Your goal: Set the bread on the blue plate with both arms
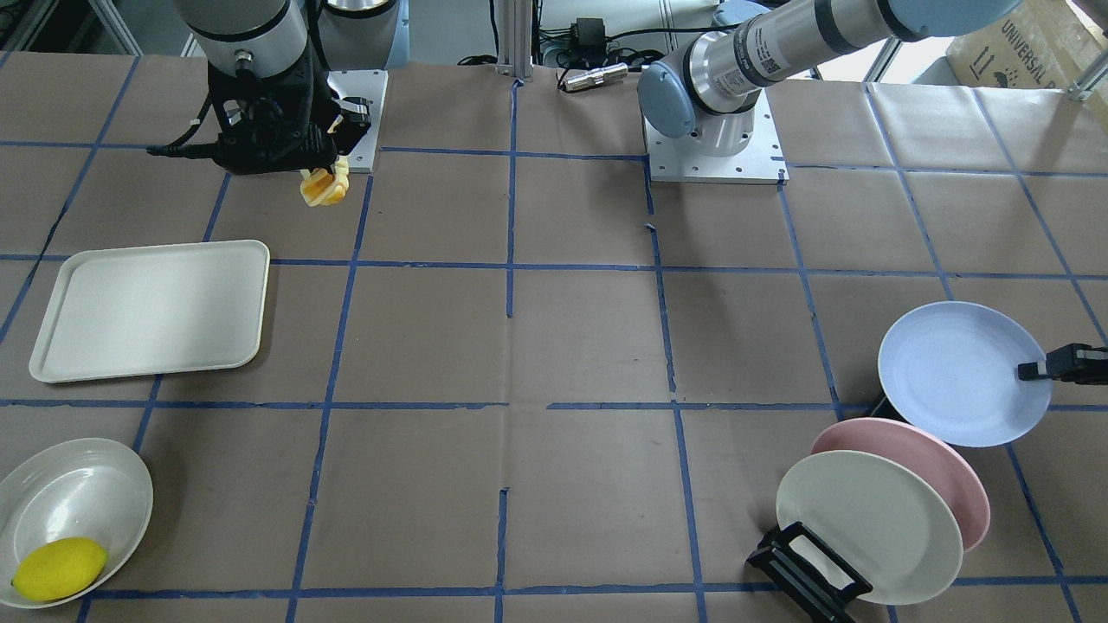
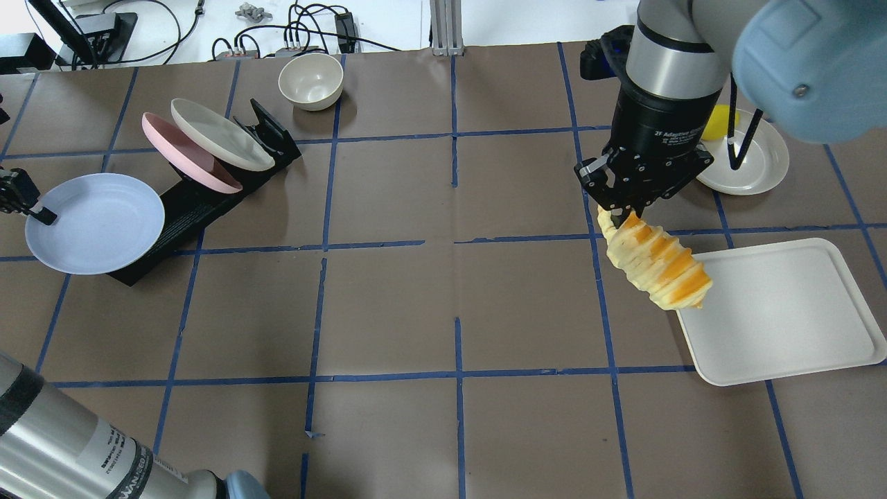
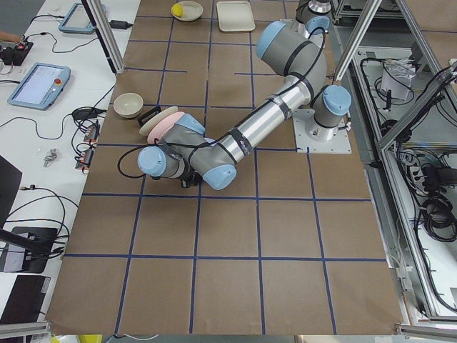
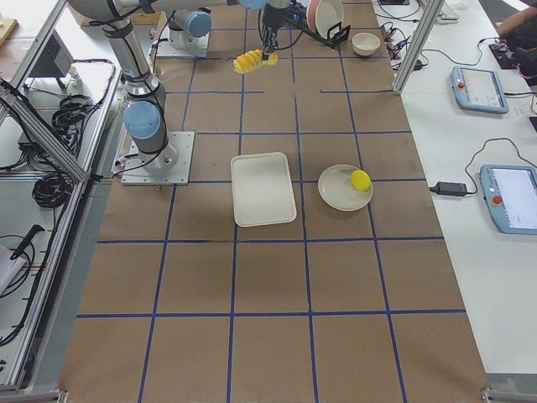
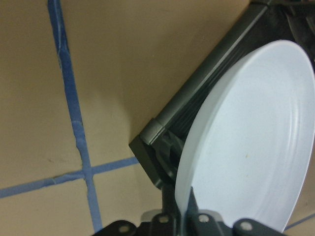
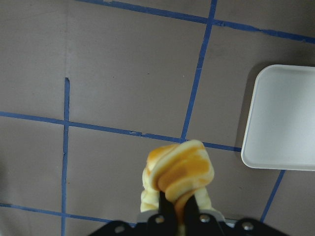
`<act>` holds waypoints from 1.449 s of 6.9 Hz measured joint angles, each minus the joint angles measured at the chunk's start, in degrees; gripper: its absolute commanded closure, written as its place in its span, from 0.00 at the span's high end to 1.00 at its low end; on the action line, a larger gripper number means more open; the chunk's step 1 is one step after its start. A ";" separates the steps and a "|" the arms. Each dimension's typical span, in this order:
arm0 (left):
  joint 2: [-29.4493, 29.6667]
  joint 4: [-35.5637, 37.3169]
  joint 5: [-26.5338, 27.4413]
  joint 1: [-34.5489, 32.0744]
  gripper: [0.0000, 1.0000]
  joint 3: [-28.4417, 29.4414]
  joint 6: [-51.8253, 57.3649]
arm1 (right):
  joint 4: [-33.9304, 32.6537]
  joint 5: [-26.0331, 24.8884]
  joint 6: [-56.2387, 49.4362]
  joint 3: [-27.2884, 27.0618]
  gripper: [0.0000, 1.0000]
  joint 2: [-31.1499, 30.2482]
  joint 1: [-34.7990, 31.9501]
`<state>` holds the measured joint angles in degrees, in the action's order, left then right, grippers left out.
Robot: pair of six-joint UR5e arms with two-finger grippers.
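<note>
My right gripper [image 2: 621, 223] is shut on the far end of the bread [image 2: 657, 261], an orange and cream twisted roll. It hangs above the table by the cream tray's corner. It also shows in the front view [image 1: 323, 184] and in the right wrist view [image 6: 180, 173]. My left gripper [image 2: 38, 213] is shut on the rim of the blue plate [image 2: 97, 222] and holds it beside the black plate rack. The plate also shows in the front view [image 1: 956, 372] and in the left wrist view [image 5: 256, 142].
A black rack [image 2: 201, 197] holds a pink plate [image 2: 181, 154] and a cream plate [image 2: 219, 134]. A cream tray [image 2: 783, 312] lies at the right. A white dish [image 2: 755, 163] with a lemon [image 2: 721, 123] and a small bowl [image 2: 310, 80] stand further back.
</note>
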<state>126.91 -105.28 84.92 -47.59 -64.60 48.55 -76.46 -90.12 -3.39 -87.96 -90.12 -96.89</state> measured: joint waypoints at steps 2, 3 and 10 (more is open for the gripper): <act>-9.10 -3.22 0.27 -0.50 0.10 -5.84 -1.06 | -0.08 0.08 -0.08 -0.08 0.12 0.08 -0.20; -14.41 -3.40 0.20 -1.83 0.10 -10.73 -3.68 | -0.09 0.06 -0.09 -0.13 0.12 0.11 -0.23; -25.39 19.00 -8.28 -34.55 0.10 -32.40 -37.63 | -0.09 -0.12 -0.40 -0.42 0.12 -0.22 -0.08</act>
<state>101.52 -86.28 76.64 -82.13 -97.00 10.92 -76.55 -90.24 -3.79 -88.38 -90.34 -96.97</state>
